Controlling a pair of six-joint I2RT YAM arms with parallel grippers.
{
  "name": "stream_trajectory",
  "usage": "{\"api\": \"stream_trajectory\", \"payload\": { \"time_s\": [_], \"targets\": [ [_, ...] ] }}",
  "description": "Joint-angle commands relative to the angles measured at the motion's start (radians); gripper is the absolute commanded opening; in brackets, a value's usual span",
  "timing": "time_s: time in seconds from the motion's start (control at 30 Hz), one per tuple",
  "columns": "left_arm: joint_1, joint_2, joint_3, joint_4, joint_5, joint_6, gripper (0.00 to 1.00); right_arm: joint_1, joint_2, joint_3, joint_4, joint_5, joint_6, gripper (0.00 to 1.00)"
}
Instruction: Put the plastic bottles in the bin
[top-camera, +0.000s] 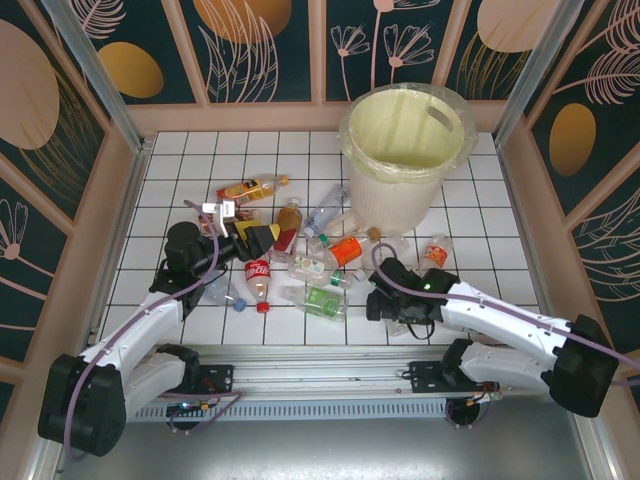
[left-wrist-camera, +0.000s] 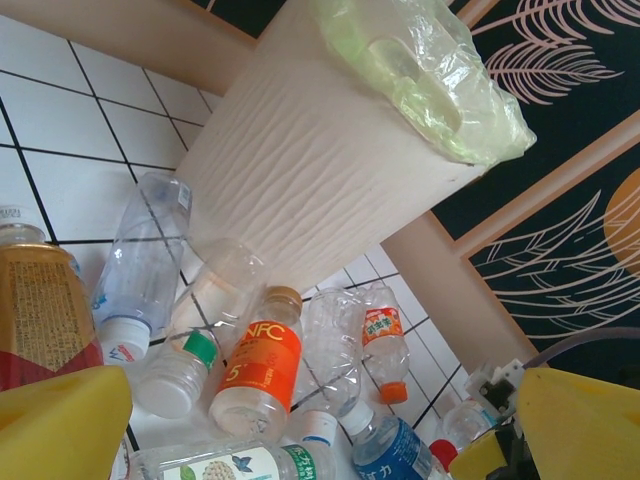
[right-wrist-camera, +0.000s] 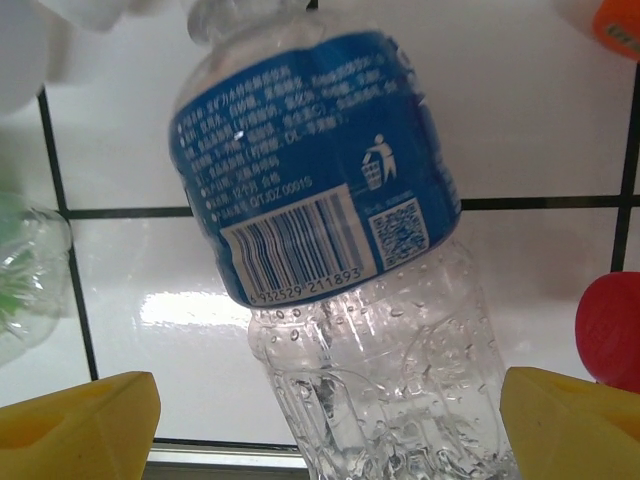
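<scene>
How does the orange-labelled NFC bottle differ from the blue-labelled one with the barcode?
The orange-labelled clear plastic NFC bottle lies near the round cream bin; the blue-labelled clear plastic bottle lies within the open right pincer. One shows lettering, the other a barcode. Both lie on white tiles.

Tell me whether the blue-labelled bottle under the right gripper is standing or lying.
Lying on its side: the blue-labelled bottle stretches flat along the white tiles, barcode facing up, between the open fingers of the right gripper.

Lab cell: tiled table (top-camera: 480, 215), patterned walls (top-camera: 270, 50)
</scene>
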Motion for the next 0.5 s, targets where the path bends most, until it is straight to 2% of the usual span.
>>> {"api": "stream_trajectory", "payload": {
  "time_s": [0.0, 0.27, 0.47],
  "targets": [
    [-0.006, 0.005, 0.03, -0.013, -0.001, 0.016, 0.99, 0.027, 0.026, -0.01, -0.034, 0.044, 0.019, 0.89],
    [-0.01, 0.003, 0.03, -0.017, -0.008, 0.018, 0.99, 0.049, 0.065, -0.015, -0.007, 0.053, 0.02, 0.87],
    [-0.012, -0.004, 0.03, -0.019, -0.011, 0.017, 0.99, 0.052, 0.091, -0.018, 0.015, 0.09, 0.085, 0.83]
  ]
}}
